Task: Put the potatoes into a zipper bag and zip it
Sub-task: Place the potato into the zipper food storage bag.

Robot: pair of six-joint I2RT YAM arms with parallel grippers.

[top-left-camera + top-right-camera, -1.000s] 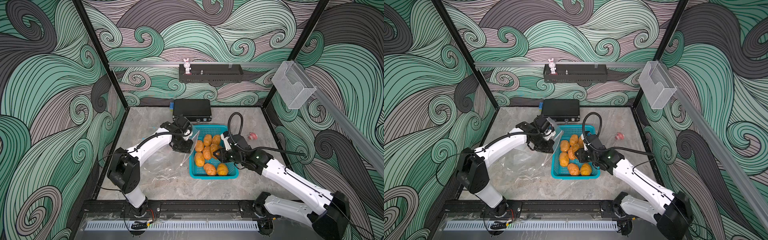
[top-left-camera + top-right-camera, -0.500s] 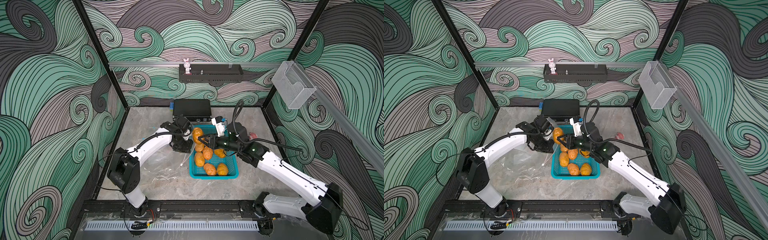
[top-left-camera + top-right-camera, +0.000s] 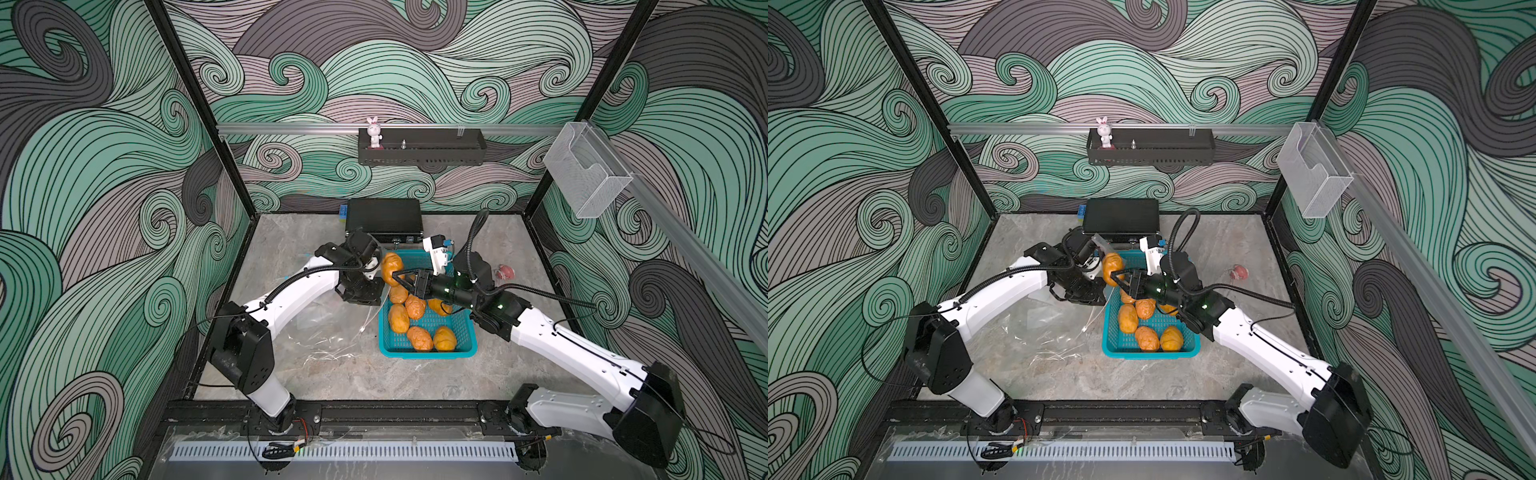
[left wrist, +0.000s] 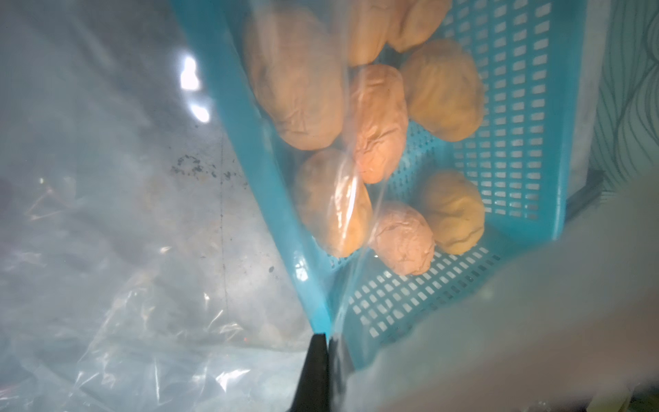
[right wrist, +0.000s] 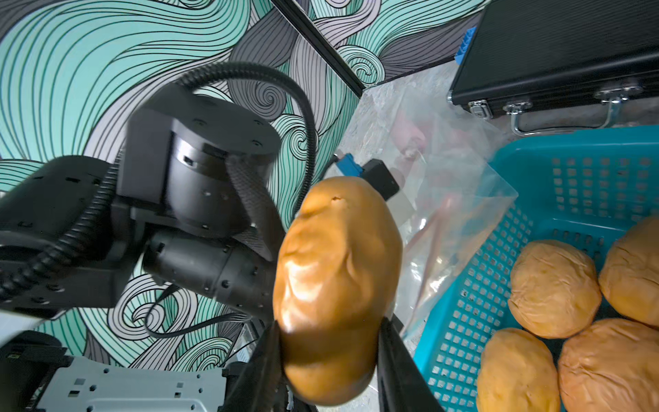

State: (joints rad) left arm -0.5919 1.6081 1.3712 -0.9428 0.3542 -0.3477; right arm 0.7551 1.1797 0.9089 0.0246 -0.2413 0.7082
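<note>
Grasping one potato [image 5: 335,285], the right hand [image 5: 330,337] hangs just beside the left hand [image 4: 326,344], clenched on the bag [image 4: 107,249].

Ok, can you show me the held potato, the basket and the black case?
held potato [image 5: 335,285]: right wrist view, middle of its skin.
basket [image 3: 428,354]: a top view, near rim.
black case [image 3: 384,220]: a top view, middle of the lid.

Both top views look steeply down from high above the front edge, covering the whole tabletop [image 3: 291,382]. The left wrist view looks closely through the bag [image 4: 107,249] into the basket [image 4: 246,125]. The right wrist view, also close, faces the left arm [image 5: 199,185]. All views share the basket.
</note>
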